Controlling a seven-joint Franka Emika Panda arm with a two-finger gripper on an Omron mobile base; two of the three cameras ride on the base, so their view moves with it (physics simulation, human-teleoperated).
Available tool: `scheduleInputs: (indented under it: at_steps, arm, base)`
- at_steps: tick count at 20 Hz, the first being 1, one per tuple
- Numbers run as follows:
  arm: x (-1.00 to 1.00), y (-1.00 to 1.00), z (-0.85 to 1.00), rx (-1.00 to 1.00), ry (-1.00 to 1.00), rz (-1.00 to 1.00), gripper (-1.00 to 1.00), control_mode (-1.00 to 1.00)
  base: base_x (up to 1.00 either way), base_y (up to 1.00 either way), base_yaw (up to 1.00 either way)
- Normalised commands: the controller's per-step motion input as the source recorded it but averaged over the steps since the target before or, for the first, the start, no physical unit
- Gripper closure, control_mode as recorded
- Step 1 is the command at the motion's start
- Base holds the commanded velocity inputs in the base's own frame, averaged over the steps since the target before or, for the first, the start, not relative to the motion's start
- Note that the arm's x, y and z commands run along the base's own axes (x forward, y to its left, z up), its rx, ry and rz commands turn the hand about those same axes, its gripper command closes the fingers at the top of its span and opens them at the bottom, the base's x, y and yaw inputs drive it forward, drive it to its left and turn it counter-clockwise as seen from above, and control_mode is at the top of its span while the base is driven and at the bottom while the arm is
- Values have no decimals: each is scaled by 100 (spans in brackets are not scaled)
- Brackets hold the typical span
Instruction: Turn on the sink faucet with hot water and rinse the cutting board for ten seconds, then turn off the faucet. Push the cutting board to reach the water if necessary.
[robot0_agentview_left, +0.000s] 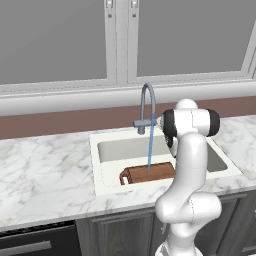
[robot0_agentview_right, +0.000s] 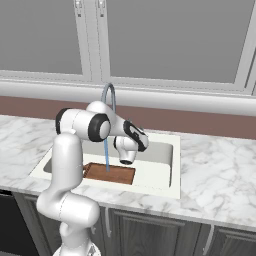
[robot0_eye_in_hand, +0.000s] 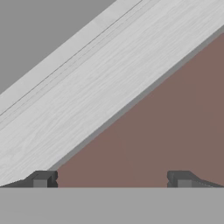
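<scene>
The sink faucet (robot0_agentview_left: 147, 100) (robot0_agentview_right: 109, 95) stands behind the sink (robot0_agentview_left: 99, 167) (robot0_agentview_right: 172, 172), its short side lever (robot0_agentview_left: 139, 123) pointing right. A thin pale-blue stream of water (robot0_agentview_left: 149, 150) (robot0_agentview_right: 106, 152) falls straight from the spout onto the reddish-brown cutting board (robot0_agentview_left: 150, 173) (robot0_agentview_right: 112, 174), which lies flat at the basin's front. My gripper (robot0_eye_in_hand: 111, 179) is open with nothing between its fingertips (robot0_eye_in_hand: 41, 179). It faces the brown backsplash and pale window sill. In the right base view my wrist (robot0_agentview_right: 131, 140) hangs over the basin just right of the stream, apart from the board.
White grey-veined marble counter (robot0_agentview_left: 45, 170) (robot0_agentview_right: 220, 170) stretches on both sides of the sink. A brown backsplash (robot0_eye_in_hand: 166, 122) and a window sill (robot0_eye_in_hand: 87, 87) run behind it. Dark cabinets (robot0_agentview_right: 150, 230) sit below, with a dark appliance front (robot0_agentview_left: 35, 242) at the lower left.
</scene>
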Motion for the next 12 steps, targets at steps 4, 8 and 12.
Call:
scheduleInputs:
  at_steps: [4,8,12]
  arm:
    - [0,0,-4,0,0,0,-100,-100]
    - [0,0,-1,0,0,0,-100,-100]
    - [0,0,0,0,0,0,-100,-100]
  base:
    - [0,0,0]
    - [0,0,0]
    - [0,0,0]
